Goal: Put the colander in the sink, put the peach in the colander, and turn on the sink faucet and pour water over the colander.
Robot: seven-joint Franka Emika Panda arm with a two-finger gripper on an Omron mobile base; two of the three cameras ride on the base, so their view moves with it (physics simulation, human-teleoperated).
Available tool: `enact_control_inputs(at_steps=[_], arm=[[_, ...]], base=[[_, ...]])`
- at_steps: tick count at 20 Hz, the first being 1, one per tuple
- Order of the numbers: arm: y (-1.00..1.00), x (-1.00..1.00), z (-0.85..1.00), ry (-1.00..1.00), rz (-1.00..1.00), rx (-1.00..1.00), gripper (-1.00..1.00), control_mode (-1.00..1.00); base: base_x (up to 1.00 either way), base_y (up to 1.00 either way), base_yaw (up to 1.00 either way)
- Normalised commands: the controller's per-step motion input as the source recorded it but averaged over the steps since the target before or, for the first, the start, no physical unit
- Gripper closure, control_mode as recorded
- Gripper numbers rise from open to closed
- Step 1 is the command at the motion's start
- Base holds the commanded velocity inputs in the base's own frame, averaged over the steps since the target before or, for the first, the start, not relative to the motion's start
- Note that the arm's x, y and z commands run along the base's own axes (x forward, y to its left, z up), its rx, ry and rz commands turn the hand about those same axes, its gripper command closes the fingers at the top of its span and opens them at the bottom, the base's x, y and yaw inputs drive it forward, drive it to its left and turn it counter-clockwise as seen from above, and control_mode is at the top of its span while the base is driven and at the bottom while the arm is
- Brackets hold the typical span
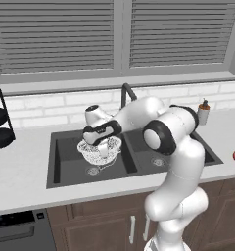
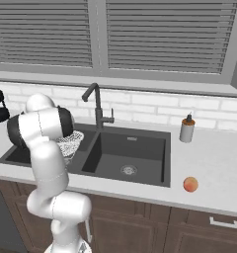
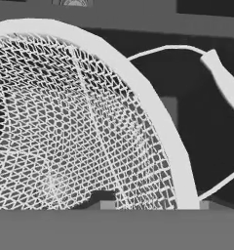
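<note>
right now my gripper (image 1: pixel 104 148) hangs over the colander (image 1: pixel 94 151) in the left basin of the sink (image 1: pixel 65 166); i cannot tell whether its jaws grip the rim. the peach (image 2: pixel 190 184) sits on the counter (image 2: pixel 214 168), well apart.

The left base view looks forward and down from behind the arm's left side; the arm rises at lower right. The right base view looks from behind its right side; the arm rises at lower left. Both face the window wall and share the sink (image 1: pixel 134 162) (image 2: pixel 140 158), the sink faucet (image 1: pixel 127 93) (image 2: pixel 96 106) and the counter (image 1: pixel 21 171) (image 2: pixel 214 168). The hand view sits very close above the colander (image 3: pixel 65 122), looking into its mesh.
</note>
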Motion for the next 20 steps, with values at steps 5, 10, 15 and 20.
enact_control_inputs(at_steps=[5, 10, 15, 20], arm=[[0.36, 0.13, -0.38, 0.00, -0.32, -0.10, 1.00, -1.00], [0.09, -0.09, -0.54, 0.00, -0.34, -0.05, 1.00, -1.00], [0.00, -0.32, -0.69, 0.00, -0.37, -0.06, 1.00, -1.00], [0.04, -0.24, -0.63, 0.00, -0.36, -0.04, 1.00, -1.00]], base=[[0.00, 0.00, 0.00], [0.00, 0.00, 0.00], [0.00, 0.00, 0.00], [0.00, 0.00, 0.00]])
